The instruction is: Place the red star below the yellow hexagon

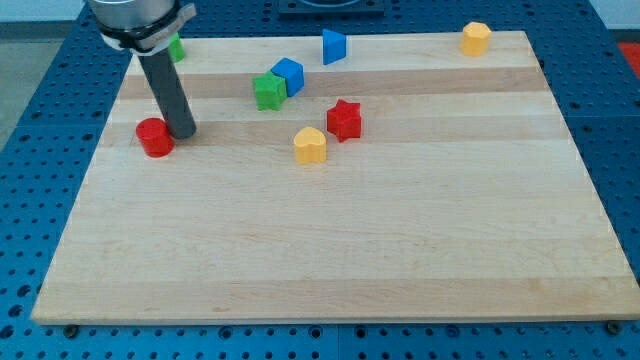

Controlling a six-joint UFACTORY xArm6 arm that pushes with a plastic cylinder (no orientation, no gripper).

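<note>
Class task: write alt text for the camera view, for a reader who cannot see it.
A dark rod's tip rests beside a red cylinder at the left of a wooden board. The red star sits mid-board, touching a yellow block; the yellow hexagon is top right.

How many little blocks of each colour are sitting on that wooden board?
Red: 2, star and round one, beside my tip
Yellow: 2
Blue: 2
Green: 2, the second partly hidden
Total: 8
</note>
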